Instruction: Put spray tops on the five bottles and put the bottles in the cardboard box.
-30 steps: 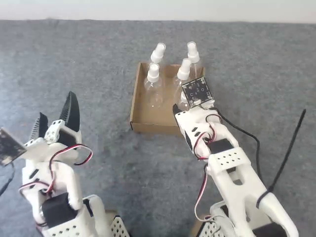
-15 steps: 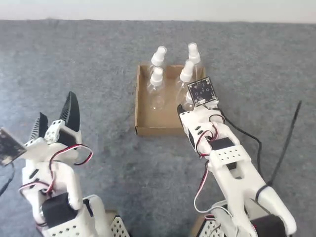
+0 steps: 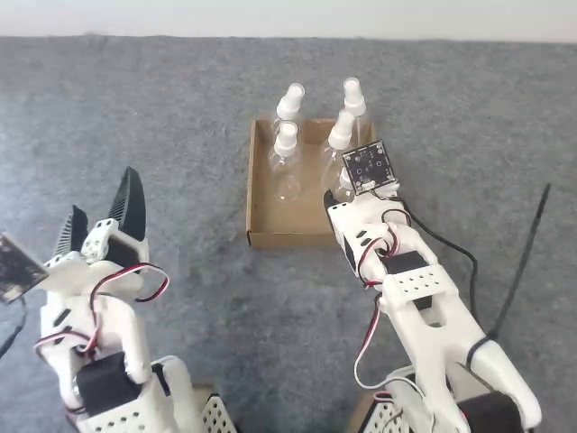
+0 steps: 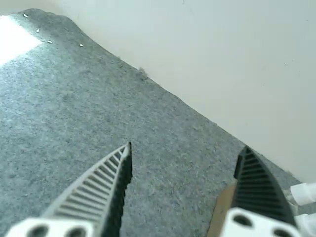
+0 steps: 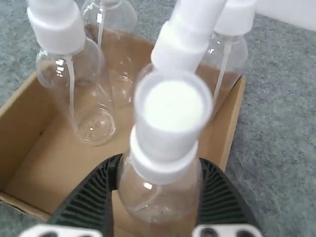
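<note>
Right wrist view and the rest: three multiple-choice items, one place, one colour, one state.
1. Where is the held bottle relative to the cardboard box? A left of it B within its walls C behind it
2. Colour of the spray tops? A white B black C blue
3. State of the left gripper? A shut on a bottle B shut, empty C open, empty
B: box walls surround it, in the right gripper. A: every top is white. C: fingers apart, nothing between.
</note>
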